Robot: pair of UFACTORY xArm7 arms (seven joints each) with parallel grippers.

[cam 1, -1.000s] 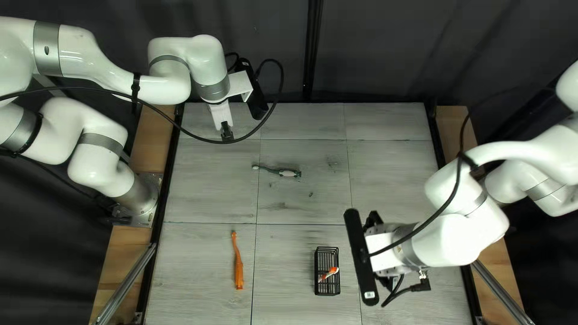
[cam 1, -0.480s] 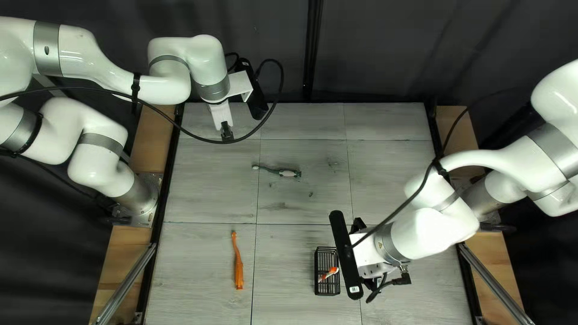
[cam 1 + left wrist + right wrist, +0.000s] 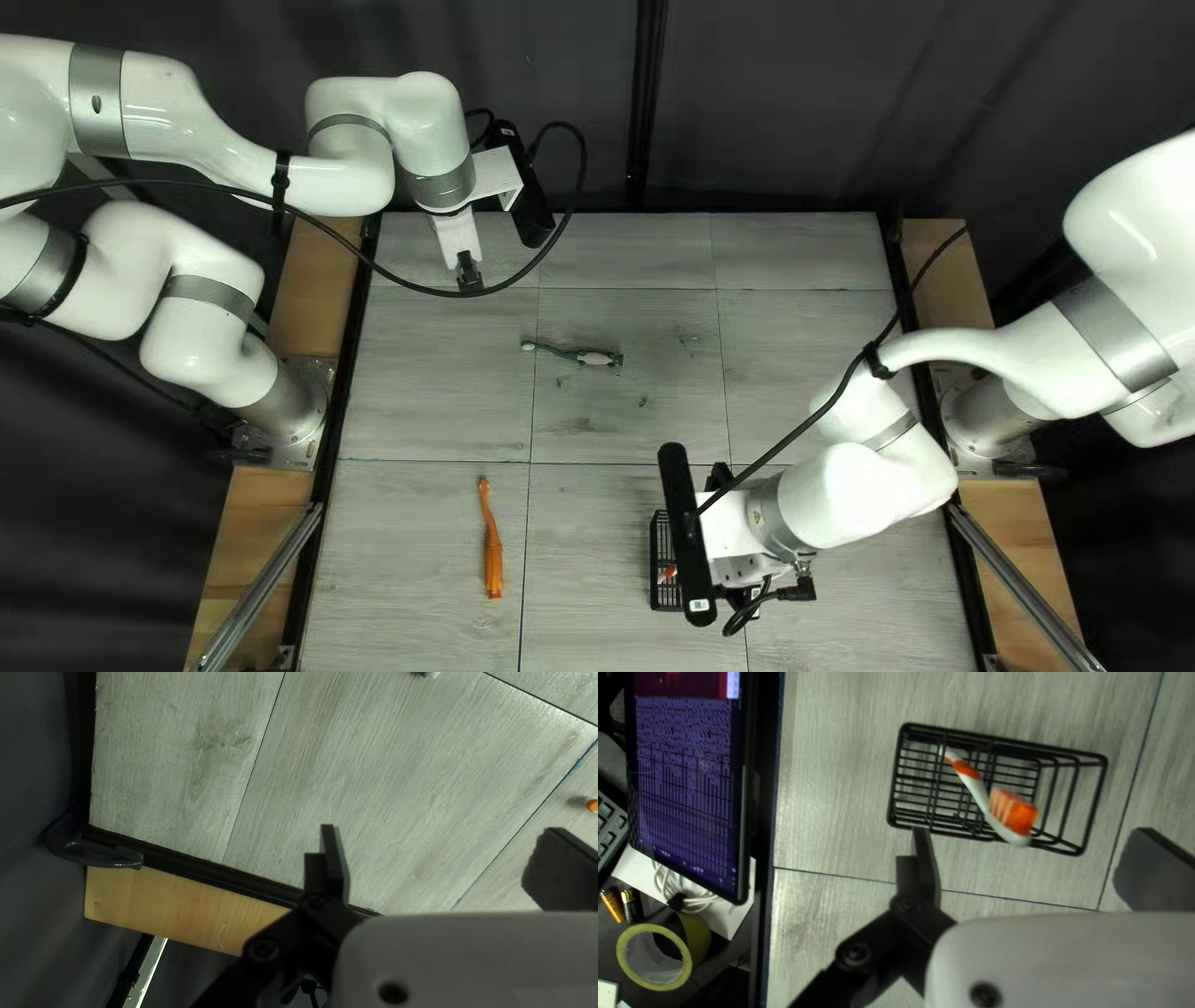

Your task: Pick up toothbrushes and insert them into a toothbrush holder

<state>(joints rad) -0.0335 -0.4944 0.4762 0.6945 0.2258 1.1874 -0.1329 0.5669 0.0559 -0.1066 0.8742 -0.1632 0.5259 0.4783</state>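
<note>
I count three toothbrushes and one holder on my desk (image 3: 797, 386). The first, a green toothbrush (image 3: 585, 356) with a white patch, lies at the middle of the top left view. The second, an orange toothbrush (image 3: 493, 548), lies nearer me and to the left of the holder, well apart from it. The third, a white and orange toothbrush (image 3: 976, 788), is in the holder, a black wire basket (image 3: 937, 827), leaning aslant with its one bristled head by the rim on the right side. I have two claws, and neither pinches anything. My left claw (image 3: 469, 276) hangs over the far left part of the desk, its two fingers (image 3: 335, 865) spread wide; past one of them, the left wrist view catches one small orange tip. My right claw (image 3: 720, 478) is low by the holder, mostly hidden from above. In the right wrist view that right claw (image 3: 1038, 850) has its two fingers (image 3: 926, 865) spread wide too, with the holder just ahead. One fingertip comes right up by the rim; I cannot tell whether they touch. Off past the desk's edge I see one screen (image 3: 685, 796), one keyboard (image 3: 609, 830), one roll of tape (image 3: 697, 936), one bundled white cable (image 3: 694, 902) and two batteries (image 3: 631, 906) side by side.
</note>
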